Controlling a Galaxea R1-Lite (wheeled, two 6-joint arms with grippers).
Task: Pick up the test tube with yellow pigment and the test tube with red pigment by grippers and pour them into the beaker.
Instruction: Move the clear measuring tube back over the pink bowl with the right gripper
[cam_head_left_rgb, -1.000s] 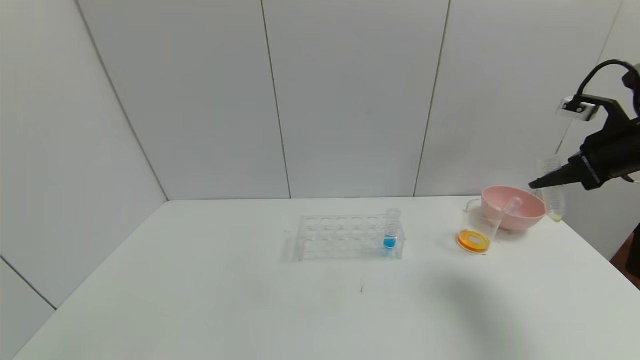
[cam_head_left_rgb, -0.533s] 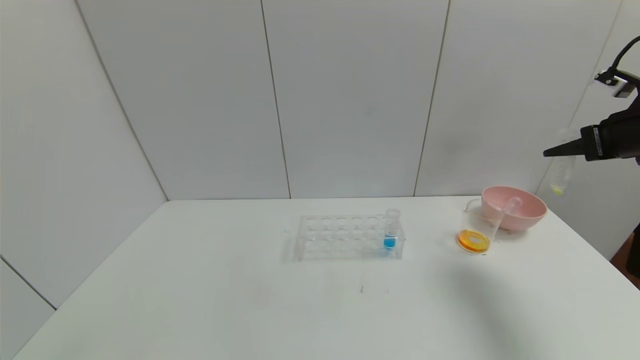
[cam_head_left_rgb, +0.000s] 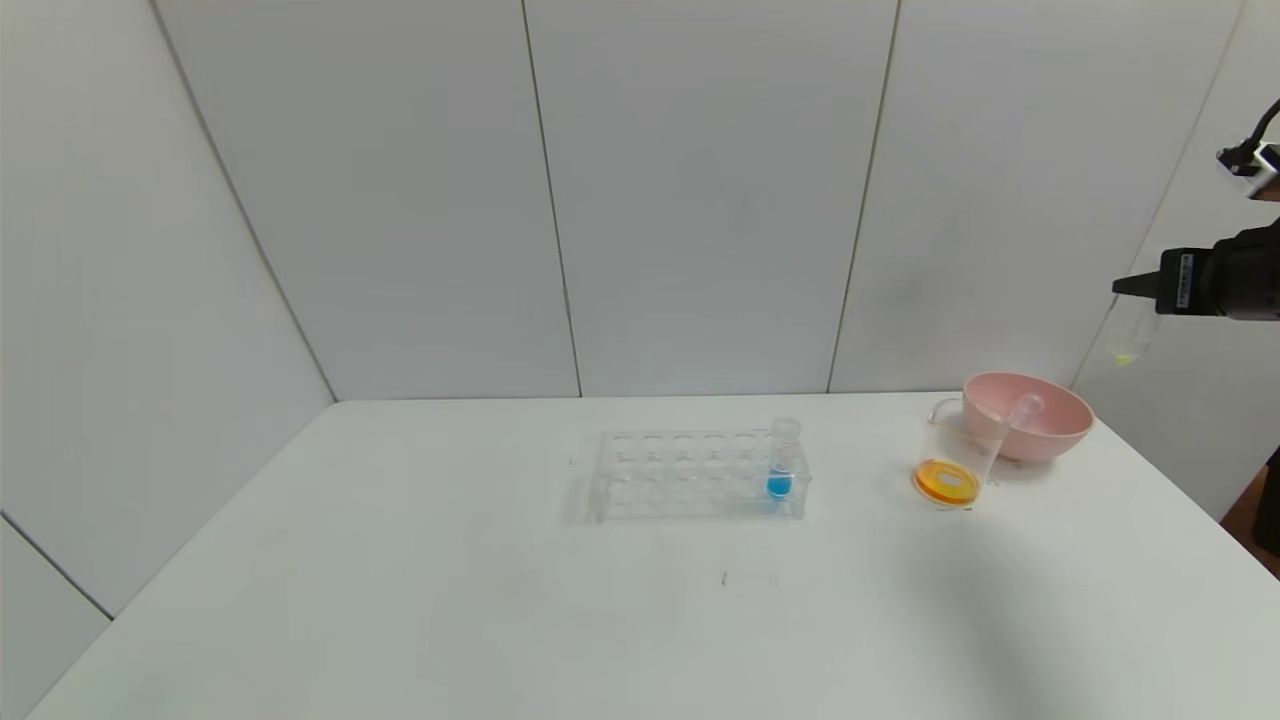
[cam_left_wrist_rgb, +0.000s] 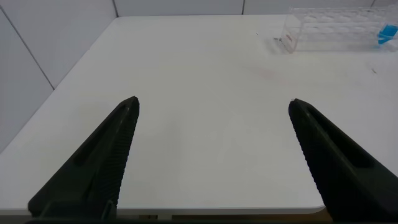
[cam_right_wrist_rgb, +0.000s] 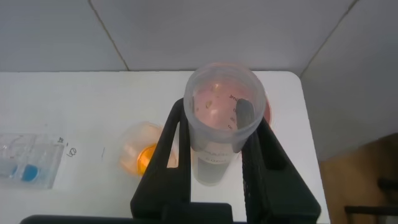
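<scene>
We're gripping the test tube with yellow pigment (cam_head_left_rgb: 1130, 335) in the right gripper (cam_head_left_rgb: 1125, 287), high above the pink bowl (cam_head_left_rgb: 1040, 425). Beaker (cam_head_left_rgb: 950, 470) is sitting beside the bowl, holding orange liquid. Left gripper (cam_left_wrist_rgb: 211, 109) is idling wide open.

The right gripper (cam_right_wrist_rgb: 214, 158) has its two black fingers (cam_right_wrist_rgb: 168, 155) closed on a clear test tube (cam_right_wrist_rgb: 219, 134), seen from above through its open mouth, with faint printed marks on its wall. Far below lies the white table (cam_right_wrist_rgb: 93, 99), where the beaker (cam_right_wrist_rgb: 142, 152) stands with orange liquid at its bottom. A pink bowl (cam_right_wrist_rgb: 266, 109) shows only as a sliver behind the tube, and a clear rack (cam_right_wrist_rgb: 28, 163) with blue liquid in it sits well apart from the beaker.
</scene>
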